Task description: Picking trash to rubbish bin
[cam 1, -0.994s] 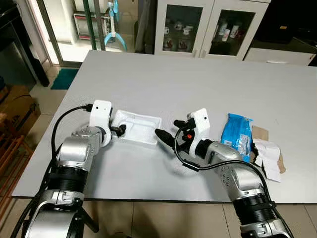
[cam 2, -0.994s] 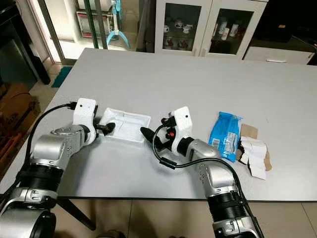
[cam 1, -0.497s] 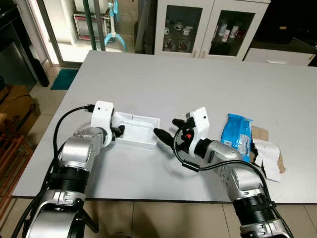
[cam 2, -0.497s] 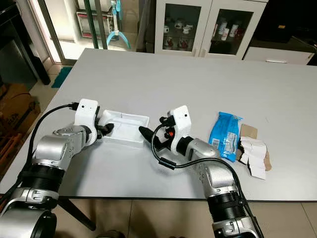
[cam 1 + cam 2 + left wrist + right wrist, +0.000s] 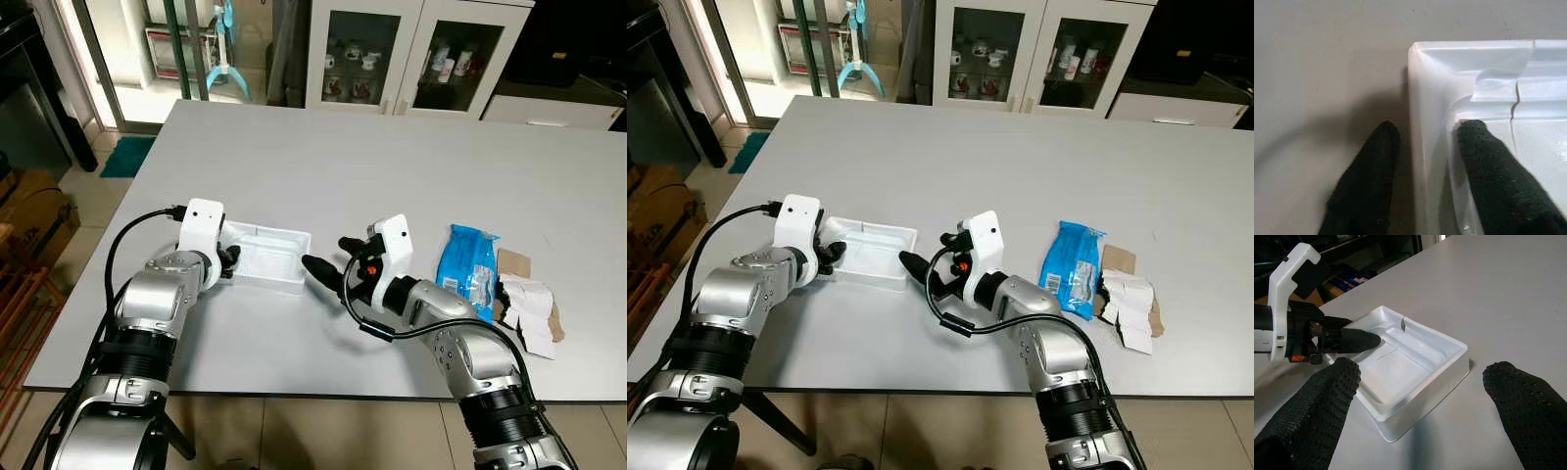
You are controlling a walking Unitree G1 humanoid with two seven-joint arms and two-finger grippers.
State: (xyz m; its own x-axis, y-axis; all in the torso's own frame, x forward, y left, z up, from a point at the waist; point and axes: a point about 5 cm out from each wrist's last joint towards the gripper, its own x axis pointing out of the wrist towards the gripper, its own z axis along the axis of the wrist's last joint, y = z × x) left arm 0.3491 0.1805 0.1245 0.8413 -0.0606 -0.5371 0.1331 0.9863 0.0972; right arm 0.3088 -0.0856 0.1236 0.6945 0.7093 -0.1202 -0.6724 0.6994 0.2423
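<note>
White tray (image 5: pixel 266 257) rim straddled by left tool (image 5: pixel 1422 186) (right tool (image 5: pixel 1420 416) spread wide).

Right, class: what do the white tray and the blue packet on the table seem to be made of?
Tray: probably thin foam or moulded plastic, matt white; its rim shows a crack and a bent-up flap near the left gripper, whose fingers straddle the wall. Blue packet: likely soft plastic film, glossy, with shiny creases. Table: smooth, matt grey; material unclear.
</note>
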